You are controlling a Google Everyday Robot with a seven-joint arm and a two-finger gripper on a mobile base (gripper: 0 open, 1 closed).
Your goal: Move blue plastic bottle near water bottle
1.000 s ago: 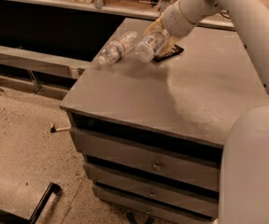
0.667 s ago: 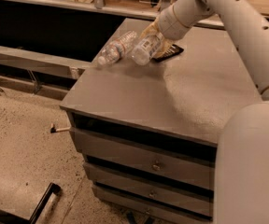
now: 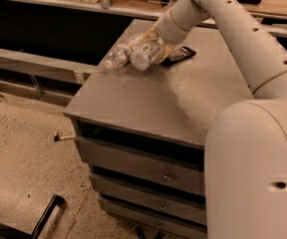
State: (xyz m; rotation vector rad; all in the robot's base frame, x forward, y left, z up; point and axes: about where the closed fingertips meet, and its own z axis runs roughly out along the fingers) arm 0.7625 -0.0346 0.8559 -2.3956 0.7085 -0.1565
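The gripper (image 3: 156, 47), opening at the blue plastic bottle (image 3: 144, 55), is letting go of it just beside the water bottle (image 3: 117, 58) on the worktop (image 3: 148, 101); only finishing the release seems left.

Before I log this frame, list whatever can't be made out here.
All camera view.
Gripper, at the blue plastic bottle on the far side of the table: partly hidden by that bottle.
Water bottle: label print too small; contact with the blue plastic bottle unclear.
Dark flat object: partly behind the gripper, unidentifiable.
Arm: cut off by the right edge.
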